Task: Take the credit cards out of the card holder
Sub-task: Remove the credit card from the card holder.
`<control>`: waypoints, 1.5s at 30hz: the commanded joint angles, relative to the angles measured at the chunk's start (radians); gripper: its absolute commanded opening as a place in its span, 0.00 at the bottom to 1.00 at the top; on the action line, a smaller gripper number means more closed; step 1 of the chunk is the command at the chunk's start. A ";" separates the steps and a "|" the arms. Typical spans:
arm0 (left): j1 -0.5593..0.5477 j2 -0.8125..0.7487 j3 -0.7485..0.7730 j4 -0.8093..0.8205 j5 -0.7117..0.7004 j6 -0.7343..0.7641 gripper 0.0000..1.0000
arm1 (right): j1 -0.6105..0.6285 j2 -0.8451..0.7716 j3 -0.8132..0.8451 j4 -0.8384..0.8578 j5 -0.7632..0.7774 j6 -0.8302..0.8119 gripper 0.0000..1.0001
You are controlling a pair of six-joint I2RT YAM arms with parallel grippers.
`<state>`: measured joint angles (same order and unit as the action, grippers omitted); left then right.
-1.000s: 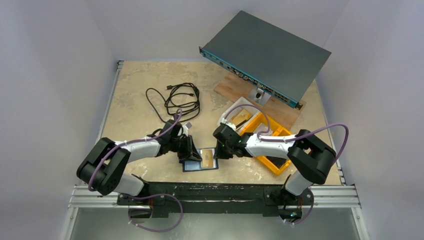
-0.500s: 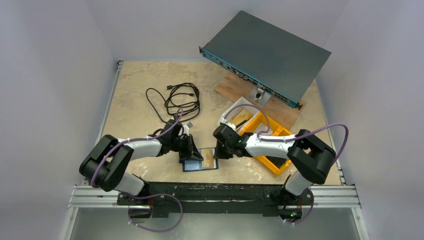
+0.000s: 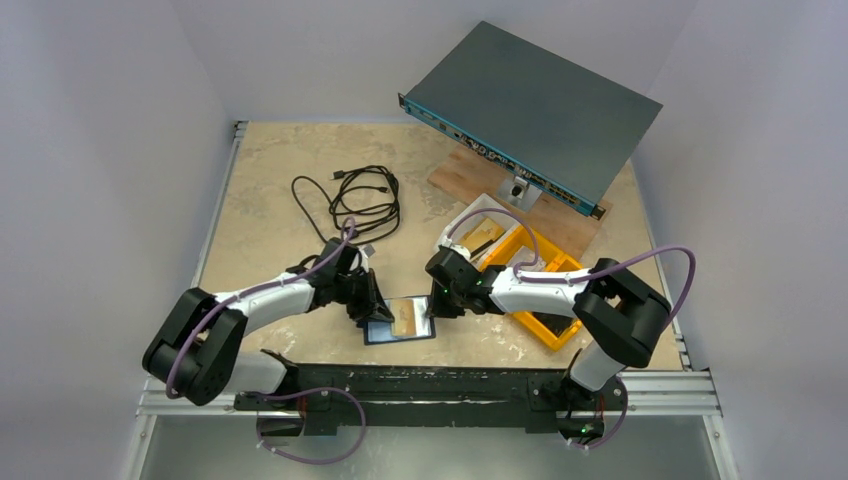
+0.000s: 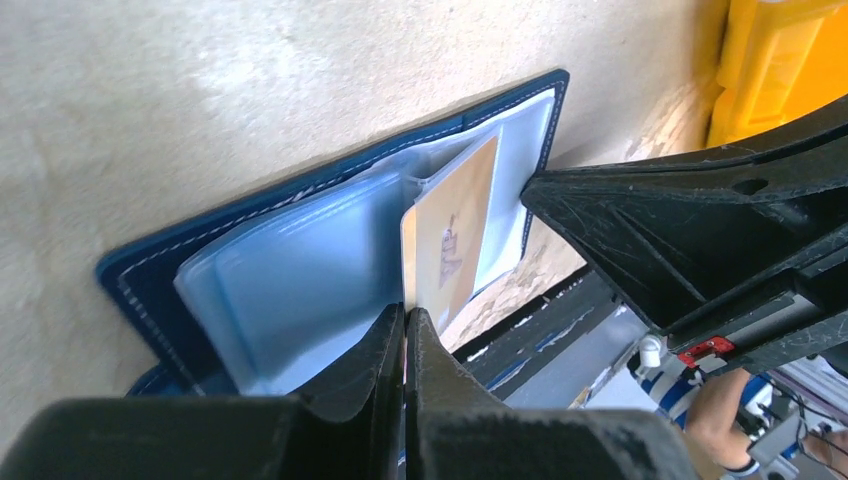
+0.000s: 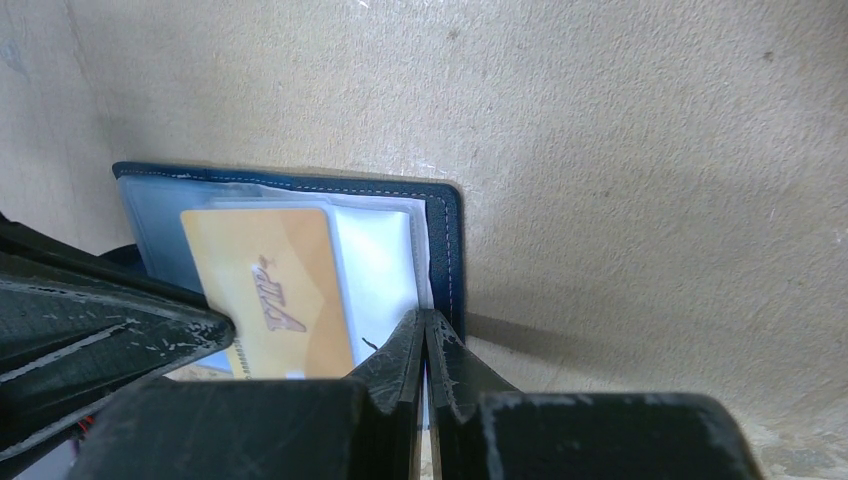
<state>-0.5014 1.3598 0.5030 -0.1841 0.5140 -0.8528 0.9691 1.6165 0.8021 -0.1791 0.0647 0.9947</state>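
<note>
Left side: left gripper (image 4: 404,322) has its jaws together, clamped on the near edge of an orange credit card (image 4: 450,235). The card stands tilted up out of the clear sleeves (image 4: 290,280), partly drawn, with its far end inside the pocket.

Centre: card holder (image 3: 400,322) lies open and flat on the table (image 3: 270,180) near the front edge, between the two arms, light blue inside facing up.

Right side: right gripper (image 5: 425,325) is closed, with nothing seen between the fingers. Its tips sit on the holder's right leaf, close to the navy border (image 5: 447,235). I read this as a hold-down. Whether it pinches a sleeve I cannot tell. Yellow bins (image 3: 545,270) sit just beyond this arm.

Risks as I judge them:
- My grip on the card is only at its edge. A pull across the pocket's line could twist the card out of the jaws.
- If the sleeve binds on the card, the whole holder may lift or slide with it. The right tips press on one small spot, so the holder could pivot there.
- The two grippers work very close together, so a wide pull path to the right risks contact between the fingers.
</note>
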 commanded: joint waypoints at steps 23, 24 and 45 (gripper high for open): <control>0.066 -0.111 0.043 -0.213 -0.141 0.083 0.00 | 0.005 0.062 -0.060 -0.069 0.030 -0.021 0.00; 0.067 -0.111 0.041 -0.215 -0.143 0.082 0.00 | 0.005 0.062 -0.061 -0.070 0.032 -0.021 0.00; 0.081 -0.200 0.108 -0.385 -0.260 0.123 0.00 | 0.003 0.049 -0.060 -0.057 0.032 -0.028 0.00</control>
<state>-0.4320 1.1934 0.5644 -0.5148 0.3157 -0.7643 0.9695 1.6234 0.7898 -0.1284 0.0521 0.9974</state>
